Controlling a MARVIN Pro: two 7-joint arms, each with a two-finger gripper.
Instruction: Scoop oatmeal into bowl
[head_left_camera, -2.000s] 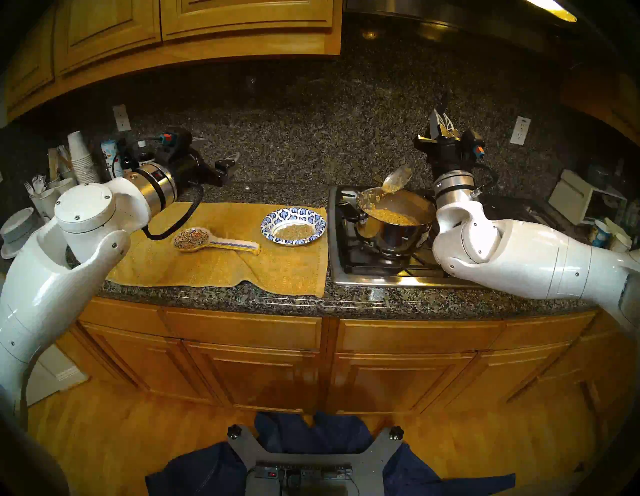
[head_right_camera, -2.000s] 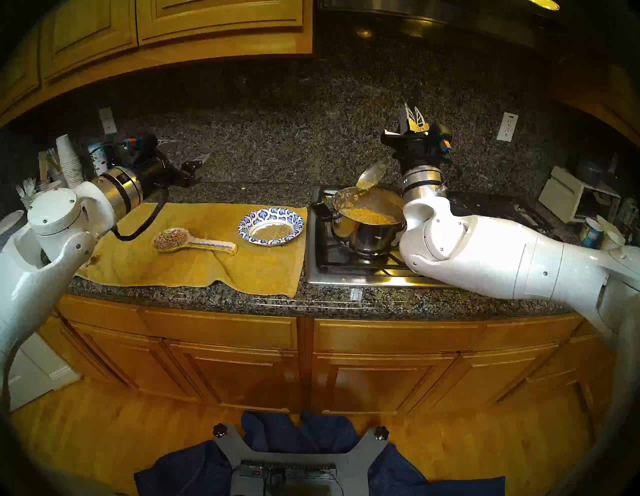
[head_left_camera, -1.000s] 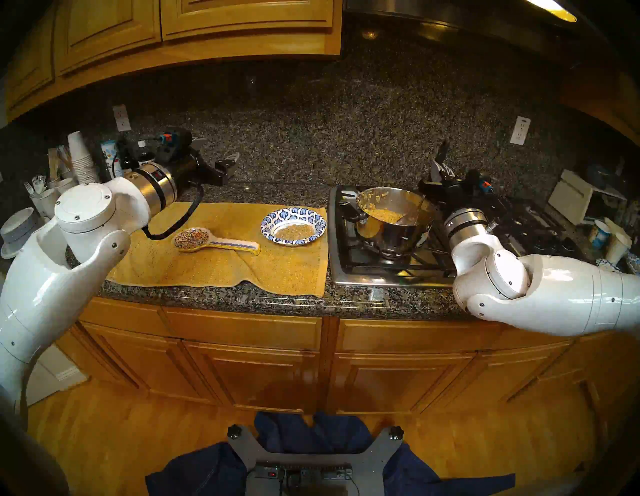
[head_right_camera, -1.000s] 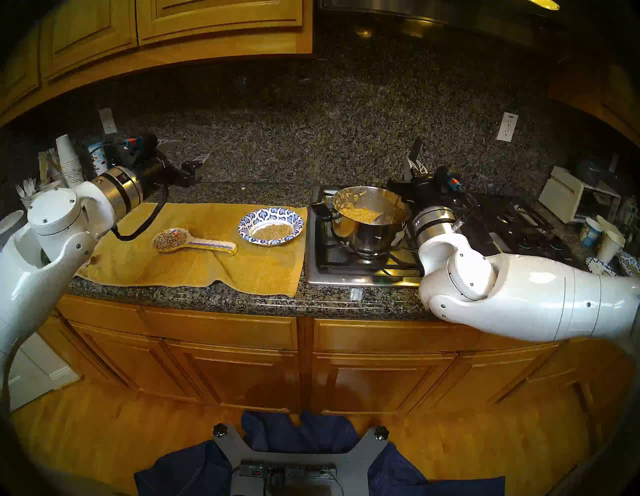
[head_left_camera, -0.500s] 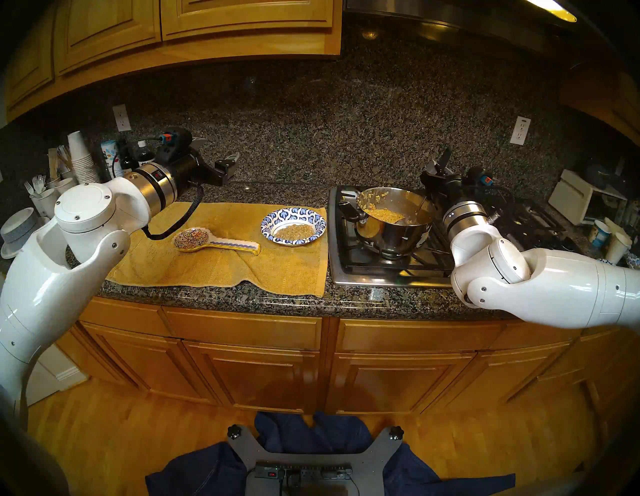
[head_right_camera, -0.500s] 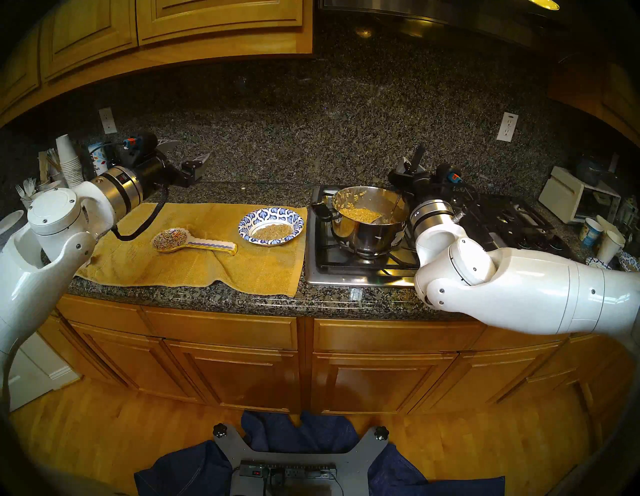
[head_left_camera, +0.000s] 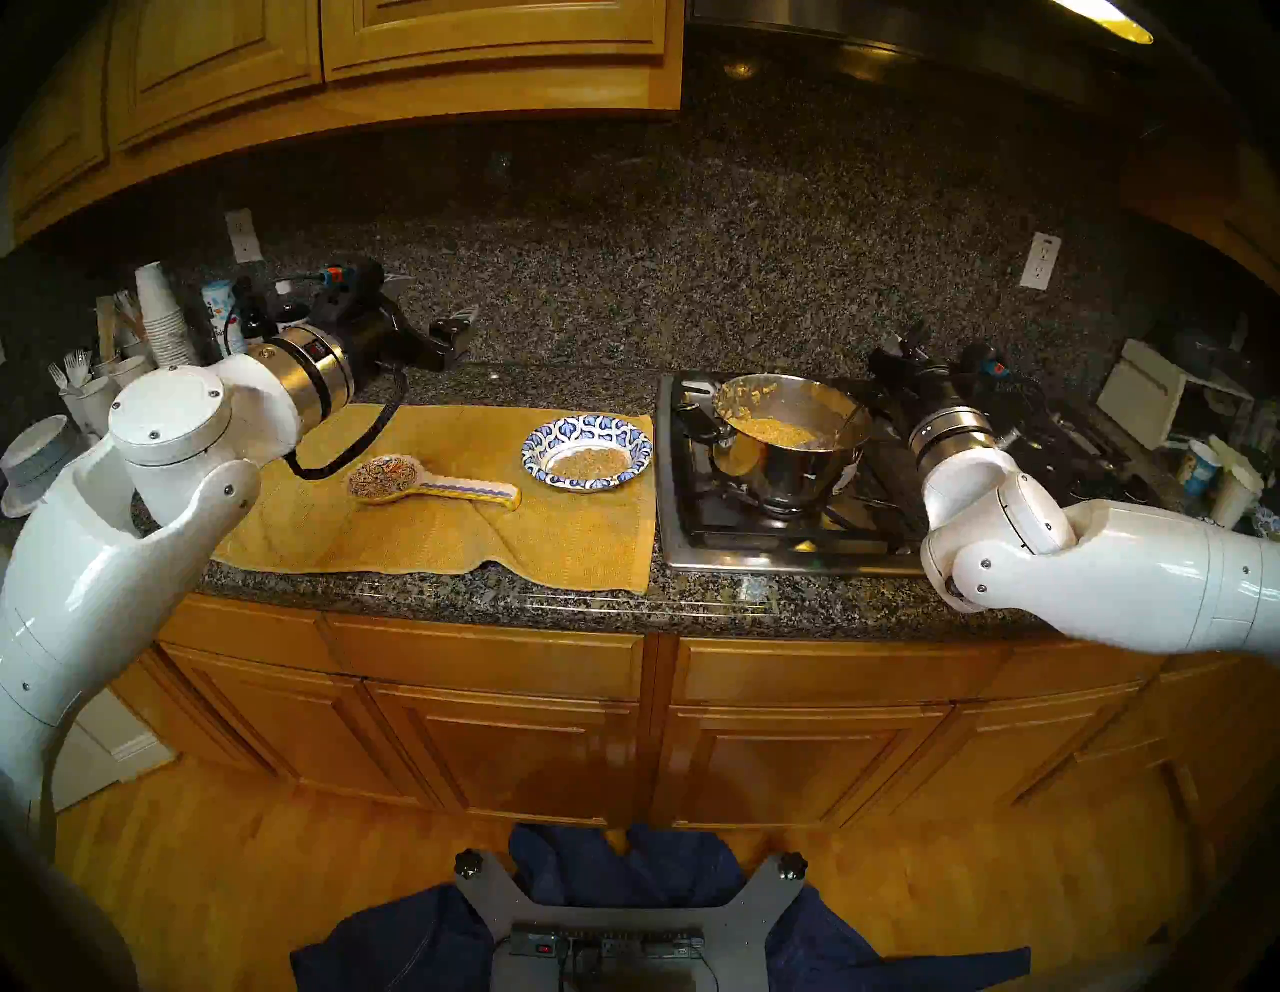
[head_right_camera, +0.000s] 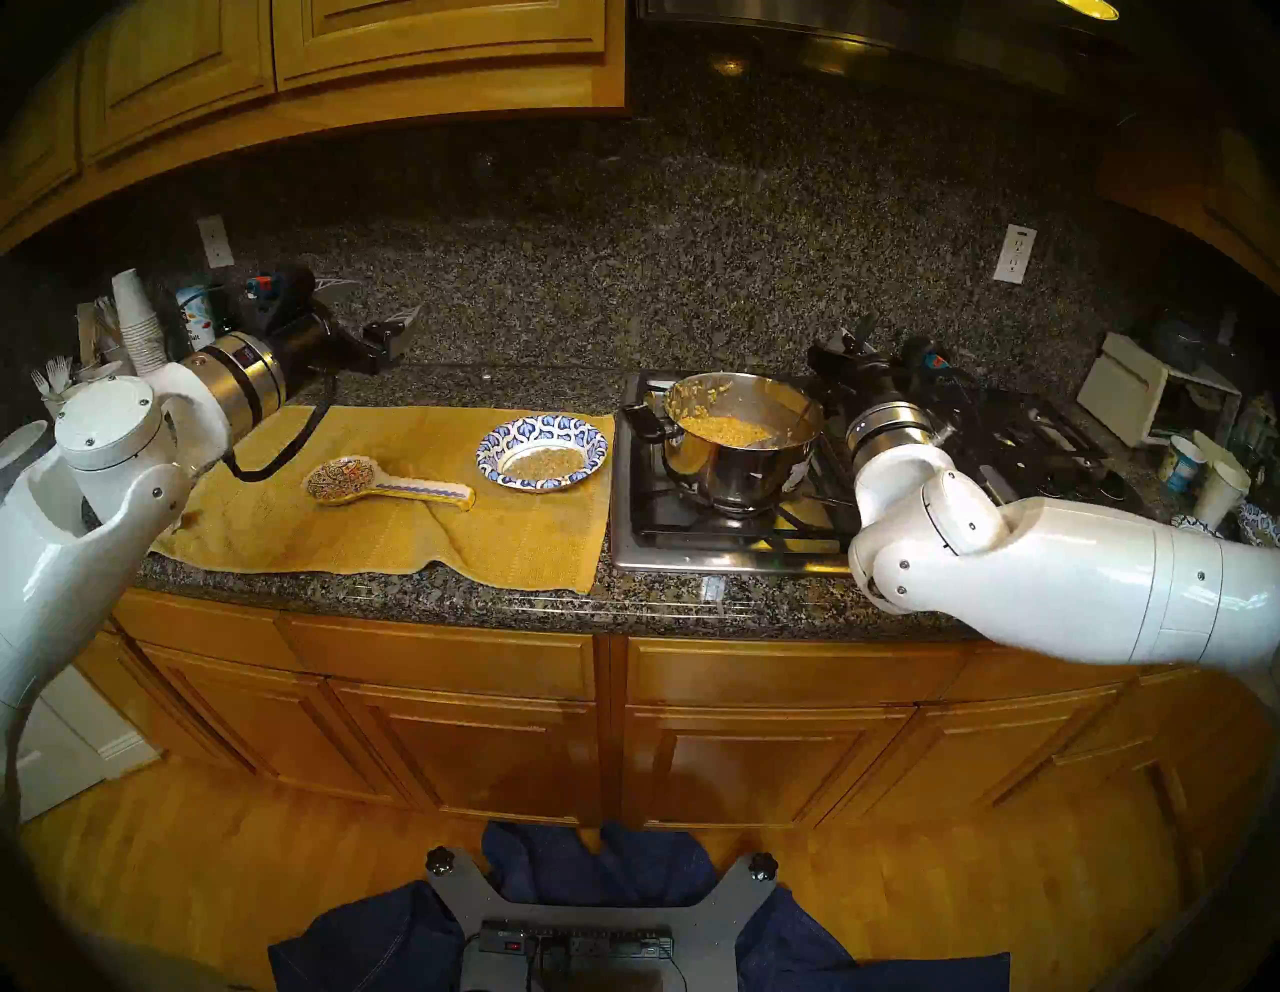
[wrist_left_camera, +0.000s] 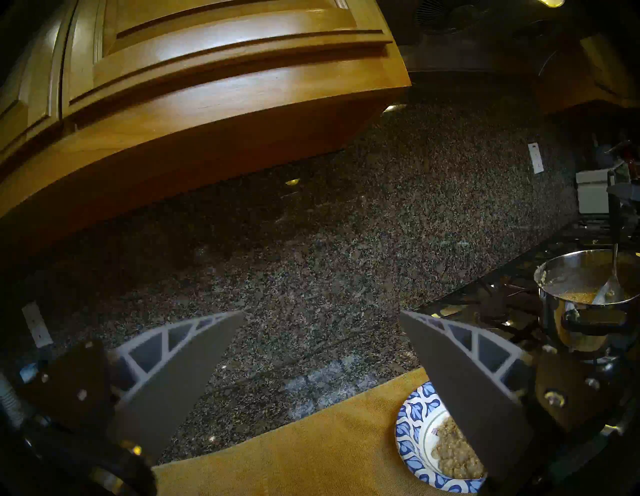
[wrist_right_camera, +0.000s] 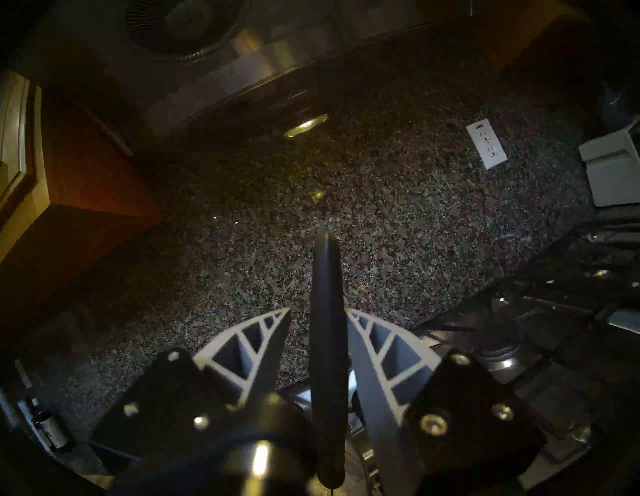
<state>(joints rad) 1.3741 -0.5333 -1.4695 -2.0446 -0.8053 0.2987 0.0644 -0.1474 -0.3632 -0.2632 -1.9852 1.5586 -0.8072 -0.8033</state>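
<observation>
The blue-and-white bowl (head_left_camera: 554, 436) sits on the yellow towel with oatmeal (head_left_camera: 587, 463) in its middle; the left wrist view shows the bowl (wrist_left_camera: 412, 415) too. More oatmeal (head_left_camera: 776, 431) fills the steel pot (head_left_camera: 789, 478) on the stove. A metal spoon (wrist_left_camera: 609, 291) leans in the pot against its right rim. Its black handle (wrist_right_camera: 327, 346) stands between the parted fingers of my right gripper (head_left_camera: 907, 346), with a gap on one side. My left gripper (head_left_camera: 433, 298) hovers open and empty over the counter, behind the towel's left part.
A painted spoon rest (head_left_camera: 415, 481) lies on the towel (head_left_camera: 443, 540) left of the bowl. Stacked cups and bottles (head_left_camera: 159, 319) crowd the far left. A white box and more cups (head_left_camera: 1205, 471) stand right of the stove (head_left_camera: 692, 540).
The right arm lowered the spoon from above the pot into it. The fingers then parted from the handle, and the arm drew back to the right. The left arm stayed still.
</observation>
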